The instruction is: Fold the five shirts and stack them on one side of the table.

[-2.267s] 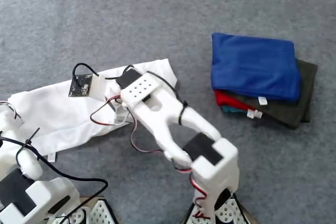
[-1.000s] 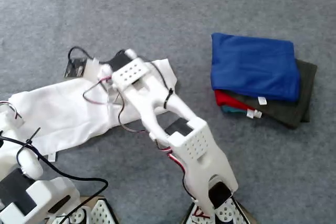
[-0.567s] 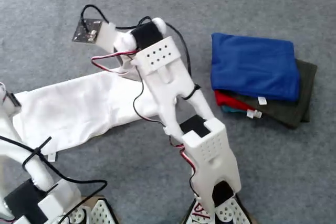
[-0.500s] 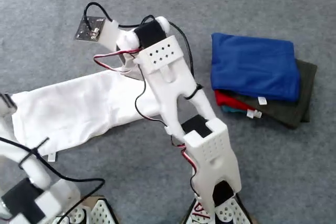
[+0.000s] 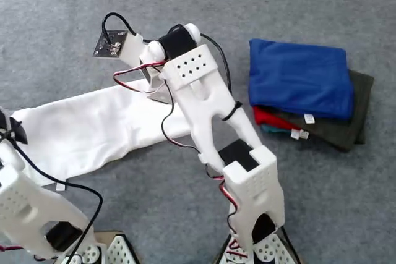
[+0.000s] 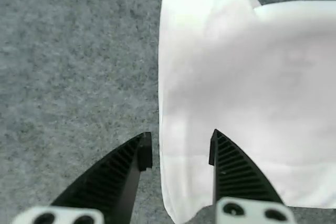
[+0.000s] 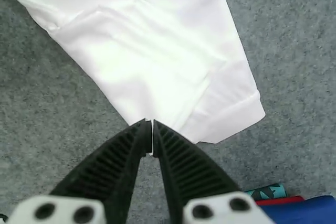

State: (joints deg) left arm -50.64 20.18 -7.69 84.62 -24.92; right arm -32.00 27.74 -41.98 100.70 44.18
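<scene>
Down at the bench's (image 5: 322, 202) 9 o'clock side, the white shirt (image 5: 93, 131) lies as a long folded band. The left pincer (image 6: 179, 137) is spread moderately and grasps nothing, with one jaw over the grey surface and the other over the shirt's end. The right pincer (image 7: 151, 124) is clenched almost fully at the shirt's edge; whether it pinches cloth is unclear. The stack (image 5: 356, 119), topped by the blue shirt (image 5: 300, 75), sits at 2 o'clock.

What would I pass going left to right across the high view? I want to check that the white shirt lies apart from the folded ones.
white shirt → right arm → stack of folded shirts, blue on top. The left arm overlaps the white shirt's left end, so it is left out.
</scene>
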